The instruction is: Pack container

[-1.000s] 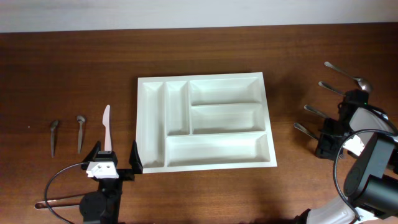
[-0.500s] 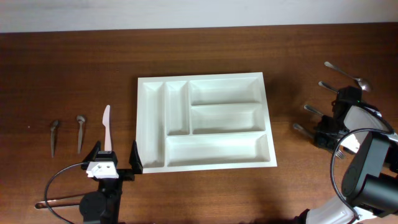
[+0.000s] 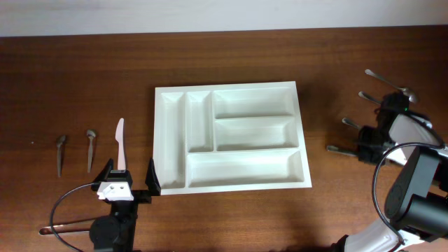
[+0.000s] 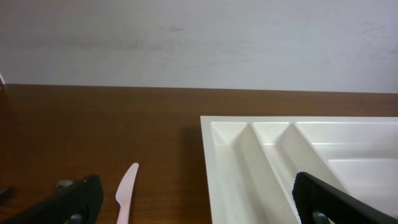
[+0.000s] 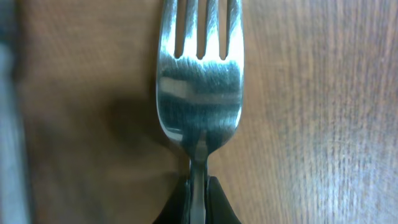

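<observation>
Steel fork pinched by the right gripper; tray at mid-table.
We note the right gripper (image 5: 198, 202) clamped tight on the neck of the fork (image 5: 199, 93), just below the tines, near the right edge of the wooden table (image 3: 70, 84). The white cutlery tray (image 3: 245, 169) lies at the table's middle, its two narrow compartments on the left. The left gripper (image 3: 129, 172) sits by the robot-side edge, just off the tray's near left corner, jaws spread wide. A pale plastic knife (image 3: 120, 140) lies just ahead of it, with two small metal utensils (image 3: 90, 145) further left.
</observation>
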Controlling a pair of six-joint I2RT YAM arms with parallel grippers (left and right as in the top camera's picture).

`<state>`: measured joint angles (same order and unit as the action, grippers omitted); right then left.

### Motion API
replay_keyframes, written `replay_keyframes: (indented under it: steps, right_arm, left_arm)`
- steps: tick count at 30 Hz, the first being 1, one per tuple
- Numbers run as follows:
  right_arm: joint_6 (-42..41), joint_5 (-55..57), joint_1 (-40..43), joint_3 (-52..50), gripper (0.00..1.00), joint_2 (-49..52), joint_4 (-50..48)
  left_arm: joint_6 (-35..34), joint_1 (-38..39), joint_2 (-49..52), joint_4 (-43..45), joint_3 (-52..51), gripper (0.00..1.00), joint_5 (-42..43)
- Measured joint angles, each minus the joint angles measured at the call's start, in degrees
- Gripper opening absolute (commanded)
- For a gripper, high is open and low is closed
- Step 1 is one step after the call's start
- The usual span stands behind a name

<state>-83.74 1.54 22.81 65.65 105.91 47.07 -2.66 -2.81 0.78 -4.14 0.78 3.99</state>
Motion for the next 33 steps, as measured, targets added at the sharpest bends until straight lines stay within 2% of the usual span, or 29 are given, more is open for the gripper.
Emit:
replay_keyframes:
  steps: [8, 14, 18, 22, 33]
  right_arm:
    - [6.2, -0.1, -1.2, 19.8, 0.04, 0.2, 12.7]
    - [7.2, -2.6, -9.1, 30.7, 0.06, 0.2, 17.0]
    - [3.7, -5.2, -16.4, 31.1, 0.12, 0.2, 20.8]
    - [-1.8, -6.7, -23.9, 31.1, 0.13, 0.2, 25.6]
    - [-8.9, -7.3, -37.4, 30.3, 0.15, 0.2, 23.5]
  left_arm:
    - [0.0, 0.0, 0.0, 0.0, 0.0, 0.99, 0.0]
    - [0.0, 0.0, 0.0, 0.0, 0.0, 0.99, 0.0]
    - [0.0, 0.0, 0.0, 0.0, 0.0, 0.99, 0.0]
    - [0.0, 0.0, 0.0, 0.0, 0.0, 0.99, 0.0]
    - [0.0, 0.0, 0.0, 0.0, 0.0, 0.99, 0.0]
